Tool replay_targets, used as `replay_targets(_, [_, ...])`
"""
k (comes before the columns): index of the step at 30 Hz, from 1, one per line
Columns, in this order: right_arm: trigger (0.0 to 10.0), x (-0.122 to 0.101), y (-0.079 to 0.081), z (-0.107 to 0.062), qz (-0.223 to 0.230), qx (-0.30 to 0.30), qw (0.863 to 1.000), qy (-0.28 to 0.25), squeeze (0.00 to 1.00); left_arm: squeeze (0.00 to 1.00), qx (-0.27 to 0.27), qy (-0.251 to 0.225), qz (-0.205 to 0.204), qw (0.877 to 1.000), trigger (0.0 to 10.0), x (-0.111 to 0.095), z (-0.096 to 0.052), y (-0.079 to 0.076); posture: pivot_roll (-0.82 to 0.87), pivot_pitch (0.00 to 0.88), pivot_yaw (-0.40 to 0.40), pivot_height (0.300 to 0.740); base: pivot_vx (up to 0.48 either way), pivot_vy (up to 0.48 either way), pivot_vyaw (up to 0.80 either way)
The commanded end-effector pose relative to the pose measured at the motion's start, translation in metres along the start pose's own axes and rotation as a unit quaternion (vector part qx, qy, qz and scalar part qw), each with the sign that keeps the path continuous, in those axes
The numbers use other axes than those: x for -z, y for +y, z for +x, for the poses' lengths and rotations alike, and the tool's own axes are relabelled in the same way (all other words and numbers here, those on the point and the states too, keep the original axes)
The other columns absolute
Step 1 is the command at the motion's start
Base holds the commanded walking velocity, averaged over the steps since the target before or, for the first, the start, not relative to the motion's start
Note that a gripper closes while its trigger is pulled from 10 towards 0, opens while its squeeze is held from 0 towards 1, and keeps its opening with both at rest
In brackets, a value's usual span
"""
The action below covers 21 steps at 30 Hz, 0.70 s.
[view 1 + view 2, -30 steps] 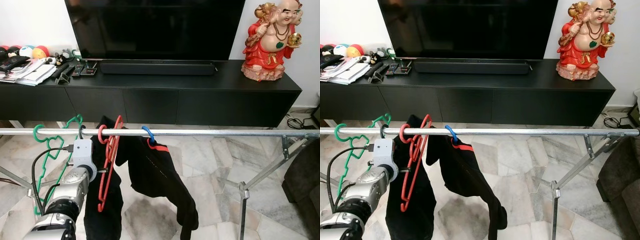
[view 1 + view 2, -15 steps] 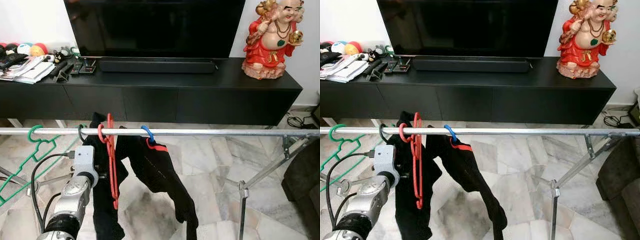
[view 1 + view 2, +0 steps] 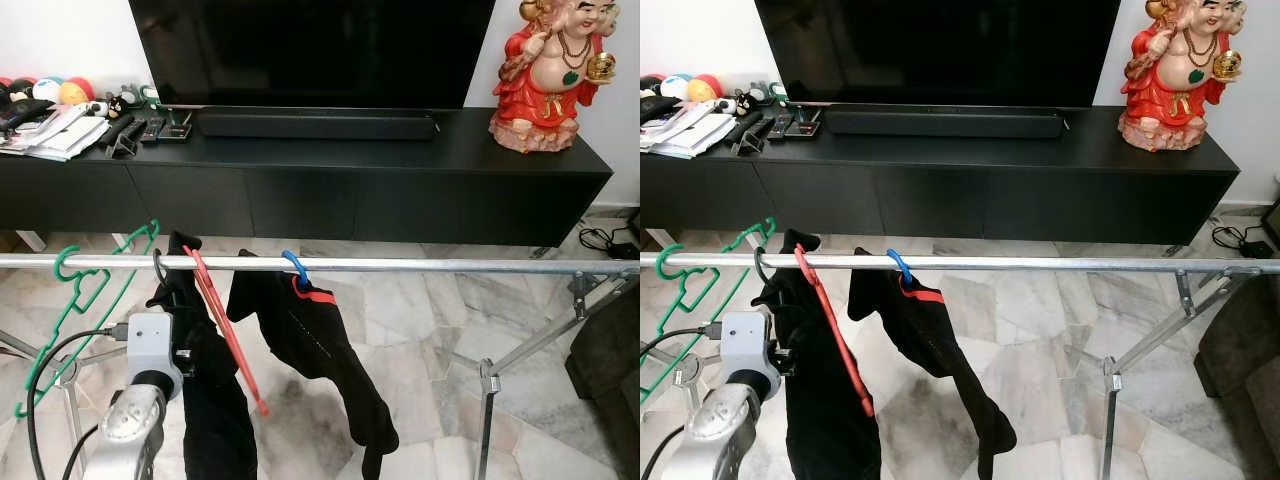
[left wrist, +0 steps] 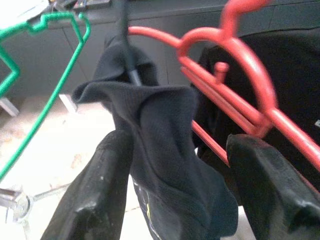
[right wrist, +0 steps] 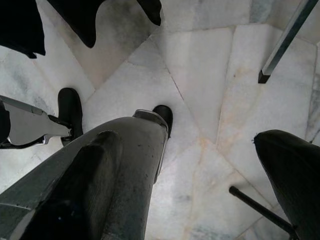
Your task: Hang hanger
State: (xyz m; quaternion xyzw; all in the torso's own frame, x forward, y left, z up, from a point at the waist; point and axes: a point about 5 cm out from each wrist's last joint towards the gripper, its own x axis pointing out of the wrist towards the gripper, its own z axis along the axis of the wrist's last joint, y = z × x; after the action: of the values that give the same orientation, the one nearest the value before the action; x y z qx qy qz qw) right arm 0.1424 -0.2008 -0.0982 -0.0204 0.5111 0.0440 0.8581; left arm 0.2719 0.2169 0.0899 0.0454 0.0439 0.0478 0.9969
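We see the red hanger [image 3: 222,330] hooked on the metal rail [image 3: 420,266], swung at a slant beside a black garment [image 3: 215,400]. Our left end effector [image 4: 175,185] sits just below the rail, fingers spread wide around the garment's dark fabric. Our right end effector [image 5: 200,165] hangs wide apart over the marble floor [image 5: 200,75].

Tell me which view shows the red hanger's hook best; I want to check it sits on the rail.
The left eye view: the red hanger hooks over the rail, slanting down beside the left gripper. The right eye view shows the same. The left wrist view shows it close behind the open fingers, without the rail.
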Motion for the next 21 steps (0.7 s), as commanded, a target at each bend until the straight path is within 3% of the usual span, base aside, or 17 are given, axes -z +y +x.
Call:
replay_targets(1, [10.0,0.013,0.002,-0.002,0.002,0.000,1.000,0.025,0.00,1.00,-0.009,-0.010,-0.005,1.000,10.0,-0.003,-0.008,-0.004,-0.03,0.127,0.003,0.740,0.000,0.000,0.00])
replay_targets(2, [10.0,0.013,0.002,-0.002,0.002,0.000,1.000,0.025,0.00,1.00,-0.009,-0.010,-0.005,1.000,10.0,-0.003,-0.008,-0.004,-0.03,0.127,0.003,0.740,0.000,0.000,0.00])
replay_targets(3, [10.0,0.013,0.002,-0.002,0.003,0.000,1.000,0.024,0.00,0.85,-0.009,-0.012,-0.008,1.000,10.0,-0.003,-0.011,-0.006,-0.03,0.127,0.004,0.740,0.000,0.000,0.00])
replay_targets(4, [10.0,0.013,0.002,-0.002,0.003,0.000,1.000,0.023,0.00,0.00,-0.012,-0.020,-0.007,1.000,10.0,-0.006,-0.014,-0.008,-0.02,0.126,0.003,0.740,0.000,0.000,0.00])
replay_targets(9, [10.0,0.012,0.002,-0.001,0.010,0.003,1.000,0.018,0.00,0.00,-0.020,-0.047,-0.013,0.999,10.0,-0.014,-0.016,-0.007,-0.03,0.126,0.006,0.740,0.000,0.000,0.00])
replay_targets(17, [10.0,0.012,-0.005,-0.003,0.026,0.012,1.000,0.012,0.00,0.00,-0.037,-0.051,-0.009,0.998,10.0,-0.017,-0.016,-0.001,-0.03,0.125,0.008,0.740,0.000,-0.480,0.00])
replay_targets(21, [10.0,0.015,-0.007,-0.004,0.022,0.015,0.999,0.018,0.00,0.00,-0.042,-0.055,-0.013,0.998,10.0,-0.018,-0.018,-0.002,-0.03,0.126,0.006,0.740,0.000,0.000,-0.29])
